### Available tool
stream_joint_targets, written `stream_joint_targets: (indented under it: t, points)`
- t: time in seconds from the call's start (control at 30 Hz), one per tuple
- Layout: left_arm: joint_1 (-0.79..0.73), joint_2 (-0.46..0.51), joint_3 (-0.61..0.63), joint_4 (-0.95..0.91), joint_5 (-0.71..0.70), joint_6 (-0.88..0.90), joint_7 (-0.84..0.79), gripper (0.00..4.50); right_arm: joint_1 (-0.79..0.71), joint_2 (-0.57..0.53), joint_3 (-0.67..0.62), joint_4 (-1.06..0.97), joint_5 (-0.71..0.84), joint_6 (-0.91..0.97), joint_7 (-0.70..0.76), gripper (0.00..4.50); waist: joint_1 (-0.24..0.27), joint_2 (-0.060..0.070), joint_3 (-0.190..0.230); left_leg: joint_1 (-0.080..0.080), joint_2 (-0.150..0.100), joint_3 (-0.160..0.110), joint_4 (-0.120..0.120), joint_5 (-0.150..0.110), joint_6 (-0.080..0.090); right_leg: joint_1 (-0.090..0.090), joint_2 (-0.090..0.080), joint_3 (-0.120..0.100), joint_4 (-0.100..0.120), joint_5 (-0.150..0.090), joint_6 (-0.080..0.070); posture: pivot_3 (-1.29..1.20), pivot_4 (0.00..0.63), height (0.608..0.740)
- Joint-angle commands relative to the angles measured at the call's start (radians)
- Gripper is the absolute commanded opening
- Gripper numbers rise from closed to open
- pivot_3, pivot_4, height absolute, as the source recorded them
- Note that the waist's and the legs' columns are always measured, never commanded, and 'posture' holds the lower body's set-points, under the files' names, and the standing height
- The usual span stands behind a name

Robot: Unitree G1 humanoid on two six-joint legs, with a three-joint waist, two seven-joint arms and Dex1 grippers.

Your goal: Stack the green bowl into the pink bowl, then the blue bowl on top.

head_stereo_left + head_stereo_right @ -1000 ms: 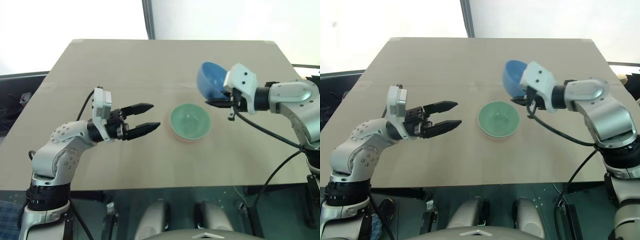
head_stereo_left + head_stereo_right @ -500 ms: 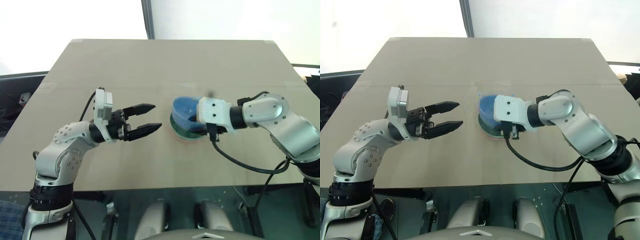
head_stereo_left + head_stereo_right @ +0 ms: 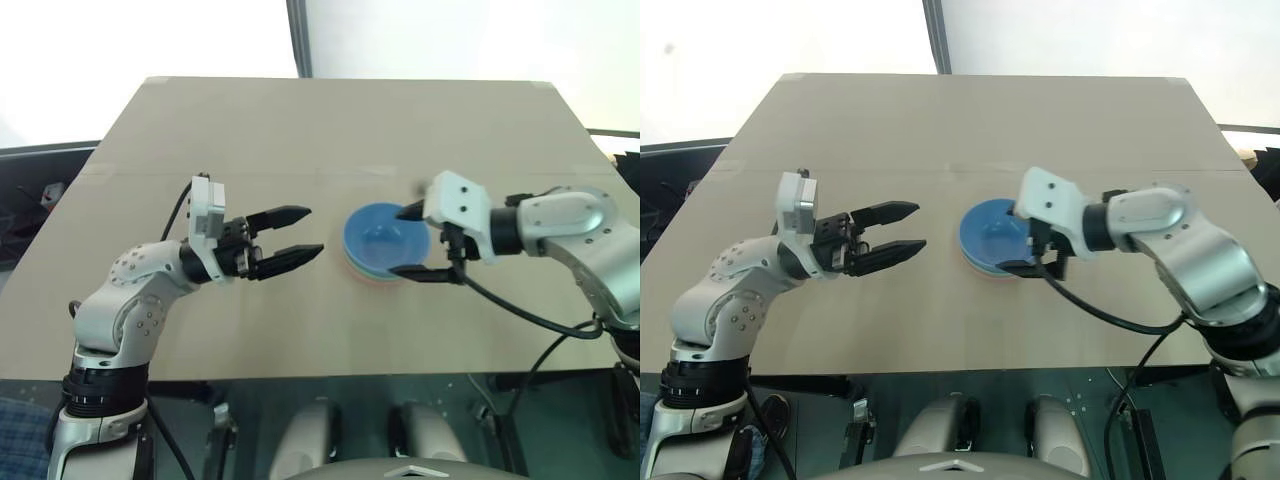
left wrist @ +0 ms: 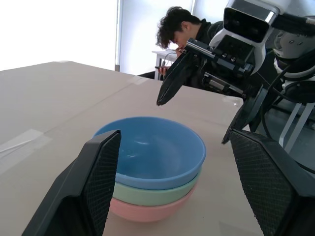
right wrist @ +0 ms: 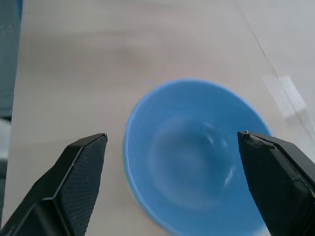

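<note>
The blue bowl sits upright as the top of a stack at the table's centre right. In the left wrist view the green bowl lies under it, and the pink bowl is at the bottom. My right gripper is open, its two fingers spread wide at the stack's right side and holding nothing. The right wrist view looks down into the blue bowl between the parted fingers. My left gripper hovers open just left of the stack, pointing at it, and is apart from it.
The tan table stretches wide around the stack, with a tape line across its middle. A person sits beyond the table's right side, behind my right arm. The table's front edge runs close below both arms.
My right gripper brought the blue bowl down from the upper right onto the green bowl, let go and opened wide, drawing back a little. The left arm stayed still.
</note>
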State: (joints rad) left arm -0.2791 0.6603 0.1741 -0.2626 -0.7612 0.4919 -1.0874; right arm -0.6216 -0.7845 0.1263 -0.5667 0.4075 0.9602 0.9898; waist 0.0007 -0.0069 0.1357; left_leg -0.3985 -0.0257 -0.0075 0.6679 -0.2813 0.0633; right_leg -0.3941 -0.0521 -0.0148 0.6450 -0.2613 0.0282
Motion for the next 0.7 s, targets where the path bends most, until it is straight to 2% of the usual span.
stream_joint_targets:
  t: [0.03, 0.17, 0.27, 0.33, 0.5, 0.7]
  points:
    - [0.042, 0.021, 0.033, -0.019, 0.051, -0.043, 0.029, 3.71, 0.12, -0.017, -0.201, -0.025, 0.085, -0.011, -0.009, 4.44, 0.0, 0.0, 0.0, 0.0, 0.0, 0.0, 0.0, 0.0, 0.0, 0.0, 0.0, 0.0, 0.0, 0.0, 0.0, 0.0, 0.15, 0.74]
    - [0.125, 0.04, 0.058, -0.042, 0.093, -0.046, 0.071, 3.71, 0.343, -0.066, -0.329, -0.01, 0.074, -0.108, 0.012, 4.44, 0.006, 0.0, -0.001, 0.001, 0.0, 0.0, -0.001, 0.0, 0.0, 0.001, 0.0, 0.0, -0.001, 0.0, 0.0, 0.0, 0.15, 0.74]
    - [0.22, 0.071, 0.078, -0.058, 0.137, -0.043, 0.097, 3.71, 0.544, -0.044, -0.454, 0.012, 0.076, -0.262, 0.057, 4.44, 0.013, 0.0, 0.0, 0.001, 0.001, 0.0, -0.001, 0.0, 0.0, 0.001, 0.0, 0.0, -0.001, 0.0, 0.0, 0.0, 0.15, 0.74]
    - [0.261, 0.076, 0.082, -0.046, 0.17, -0.054, 0.12, 3.71, 0.619, -0.025, -0.497, 0.034, 0.083, -0.317, 0.059, 4.44, 0.014, 0.001, 0.0, 0.001, 0.001, 0.001, -0.001, 0.0, 0.0, 0.001, 0.0, 0.0, -0.001, 0.0, 0.0, 0.0, 0.15, 0.74]
    - [0.34, 0.063, 0.081, -0.016, 0.219, -0.098, 0.132, 3.71, 0.727, 0.014, -0.526, 0.107, 0.067, -0.465, 0.062, 4.44, 0.013, 0.001, 0.0, 0.005, 0.001, 0.0, 0.0, -0.002, 0.003, 0.004, 0.0, 0.0, 0.0, 0.0, 0.0, 0.0, 0.15, 0.74]
    - [0.363, 0.059, 0.072, -0.01, 0.243, -0.136, 0.131, 3.71, 0.742, 0.039, -0.535, 0.147, 0.094, -0.551, 0.05, 4.44, 0.014, 0.001, 0.0, 0.005, 0.001, 0.001, -0.001, -0.002, 0.003, 0.005, 0.0, 0.0, 0.0, 0.0, 0.0, 0.0, 0.15, 0.74]
